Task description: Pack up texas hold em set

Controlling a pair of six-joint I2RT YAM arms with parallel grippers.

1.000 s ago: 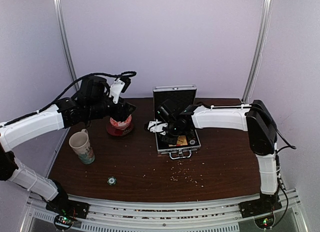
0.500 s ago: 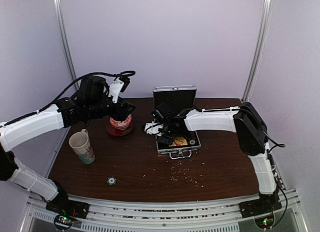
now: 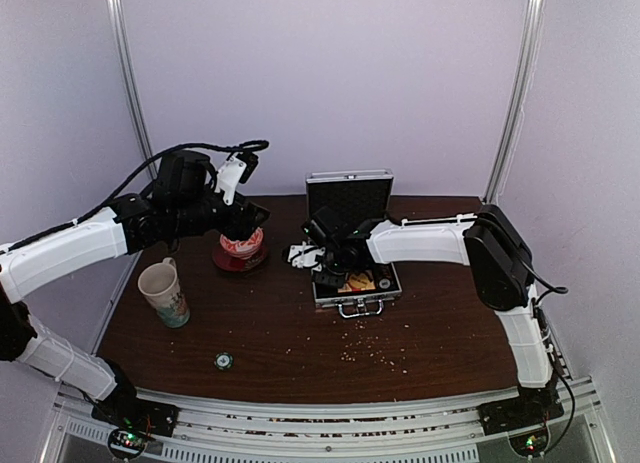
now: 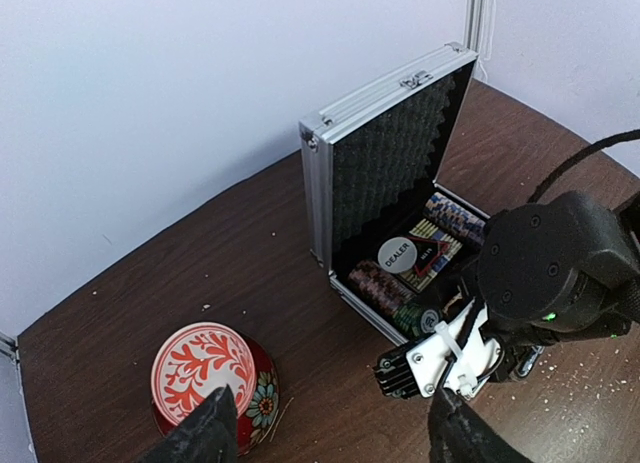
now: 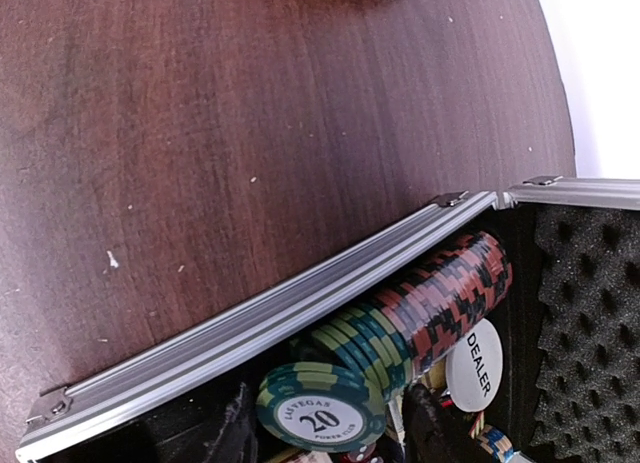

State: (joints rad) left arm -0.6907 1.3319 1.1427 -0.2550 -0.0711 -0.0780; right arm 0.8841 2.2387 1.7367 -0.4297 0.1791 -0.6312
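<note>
Seen from above, the silver case (image 3: 349, 195) is being shown open at the far middle of the worktop (image 3: 300, 333), with its lid upright. The right tool (image 3: 330, 271) is being held over the case's left half. The left tool (image 3: 250, 221) is being held above the red-and-white bowl (image 3: 240, 248), left of the case. A mug and a small round piece (image 3: 222, 360) are being shown further left of the case.

In the left wrist view, the left tool (image 4: 330, 433) is being held wide open and empty. The bowl (image 4: 210, 368) lies just under it, left of the case (image 4: 385, 153). Chip rows (image 4: 378, 283) and a white DEALER disc (image 4: 397, 254) are being shown inside the case.

In the right wrist view, the fingers (image 5: 225, 428) of the right tool (image 5: 325, 433) are being set either side of a green "20" chip (image 5: 318, 413). The chip stands at the end of a chip row (image 5: 430, 293), just inside the case's wall (image 5: 270, 323). Whether the chip is being gripped cannot be told.
</note>
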